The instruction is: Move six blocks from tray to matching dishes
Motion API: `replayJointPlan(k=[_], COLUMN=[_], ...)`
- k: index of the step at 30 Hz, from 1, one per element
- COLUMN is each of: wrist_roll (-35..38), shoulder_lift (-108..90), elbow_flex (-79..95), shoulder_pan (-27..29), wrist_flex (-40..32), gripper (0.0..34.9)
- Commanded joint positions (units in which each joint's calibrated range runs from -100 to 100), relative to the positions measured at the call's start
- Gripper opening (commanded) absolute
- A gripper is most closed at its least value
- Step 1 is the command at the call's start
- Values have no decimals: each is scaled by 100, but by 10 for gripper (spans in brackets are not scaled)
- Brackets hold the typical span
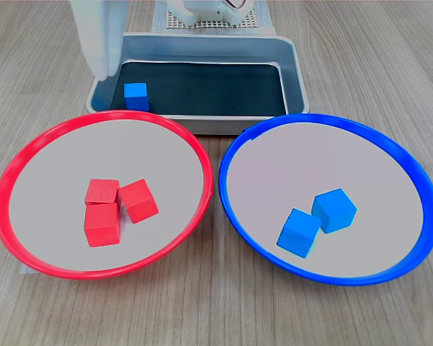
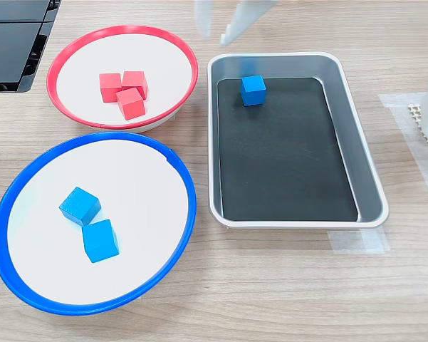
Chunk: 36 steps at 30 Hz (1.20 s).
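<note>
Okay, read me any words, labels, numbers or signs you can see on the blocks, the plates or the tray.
None: no readable text in either exterior view.
Blocks, like the blue one in the tray: plain faces.
Red plate and blue plate: plain rims.
Tray: bare metal, no marking visible.

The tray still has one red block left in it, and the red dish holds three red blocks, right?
Not quite: the block left in the tray is blue, as both exterior views show. The red dish does hold three red blocks.
</note>
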Motion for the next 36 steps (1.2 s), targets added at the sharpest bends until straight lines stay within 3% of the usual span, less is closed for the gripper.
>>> replayJointPlan(k=[1, 2, 7, 11, 19, 26, 27, 28, 29, 33, 36], wrist_roll=[625, 737, 996, 1001, 1231, 1470, 1485, 1499, 1514, 1250, 611], shoulder_lift=[-806, -874, -1011, -934, -636, -371, -329, -286, -260, -388, -525], elbow_flex=[840, 1003, 1714, 1987, 2260, 2524, 2524, 2524, 2506, 2196, 1522], shoulder_pan=[310, 366, 592, 508, 300, 366, 366, 366, 348, -48, -782], wrist_flex=[252, 244, -235, -556, -953, -1539, -1613, -1687, -1712, -1456, -771], gripper=[18, 27, 153, 171, 131, 116, 91, 12, 4, 1, 1])
